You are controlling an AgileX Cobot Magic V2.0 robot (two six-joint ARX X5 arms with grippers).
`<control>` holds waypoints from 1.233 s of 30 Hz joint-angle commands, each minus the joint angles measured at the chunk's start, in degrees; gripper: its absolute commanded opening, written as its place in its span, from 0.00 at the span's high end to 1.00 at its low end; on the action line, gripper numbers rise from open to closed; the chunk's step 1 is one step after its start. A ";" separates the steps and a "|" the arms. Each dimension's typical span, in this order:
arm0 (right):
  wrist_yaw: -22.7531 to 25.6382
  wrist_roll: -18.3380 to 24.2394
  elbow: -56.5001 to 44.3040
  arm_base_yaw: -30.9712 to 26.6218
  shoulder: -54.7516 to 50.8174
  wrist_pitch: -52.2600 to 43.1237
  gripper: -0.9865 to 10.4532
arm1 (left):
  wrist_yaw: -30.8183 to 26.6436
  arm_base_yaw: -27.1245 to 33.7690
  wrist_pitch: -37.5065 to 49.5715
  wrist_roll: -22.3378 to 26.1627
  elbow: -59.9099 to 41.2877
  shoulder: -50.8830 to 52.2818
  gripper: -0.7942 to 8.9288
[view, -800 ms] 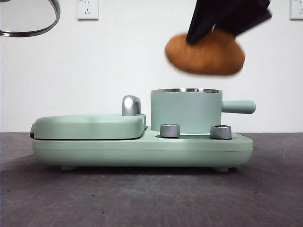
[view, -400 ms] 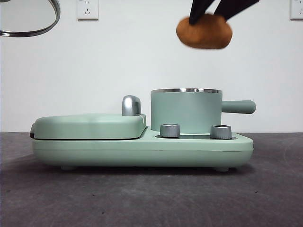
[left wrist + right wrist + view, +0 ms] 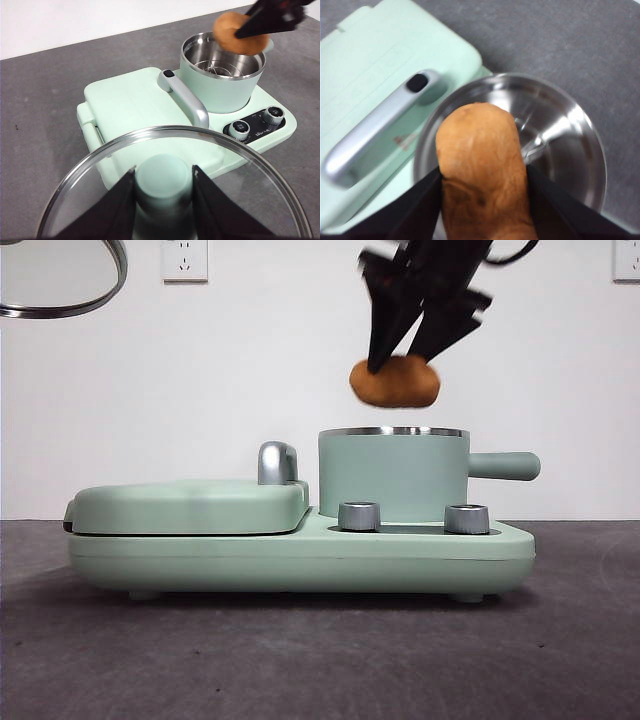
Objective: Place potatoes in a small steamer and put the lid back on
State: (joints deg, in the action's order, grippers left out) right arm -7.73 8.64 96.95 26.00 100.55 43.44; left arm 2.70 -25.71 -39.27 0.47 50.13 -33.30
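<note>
Open air separates the potato (image 3: pixel 395 382) from the small steamer (image 3: pixel 393 475), its mouth unobstructed.

The orange-brown potato (image 3: pixel 395 382) hangs just above the open mint-green steamer (image 3: pixel 393 475); the glass lid (image 3: pixel 170 185) is held aloft.

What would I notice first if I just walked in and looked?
Probably the orange-brown potato hanging in the air, pinched by the right gripper right above the open mint-green steamer. Next, the glass lid, held up by its green knob in the left gripper, off to the side above the table.
</note>
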 commanded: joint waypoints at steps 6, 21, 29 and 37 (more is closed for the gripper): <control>-0.13 1.05 3.82 -1.01 8.07 -2.08 0.73 | -0.15 -0.17 1.55 0.33 0.66 0.00 0.90; 0.24 1.03 3.80 -2.29 13.20 -3.50 0.73 | -0.15 -0.17 1.55 0.33 0.66 0.00 0.90; -0.42 1.05 4.02 -2.25 12.07 -3.87 0.59 | -0.15 -0.17 1.53 0.31 0.66 0.00 0.90; -2.80 0.57 2.58 -2.25 -1.03 1.88 0.60 | -0.15 -0.17 1.49 0.35 0.66 0.00 0.90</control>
State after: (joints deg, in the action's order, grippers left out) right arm -10.44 9.15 99.00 23.51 98.17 45.06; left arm 2.70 -25.71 -39.29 0.45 50.13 -33.30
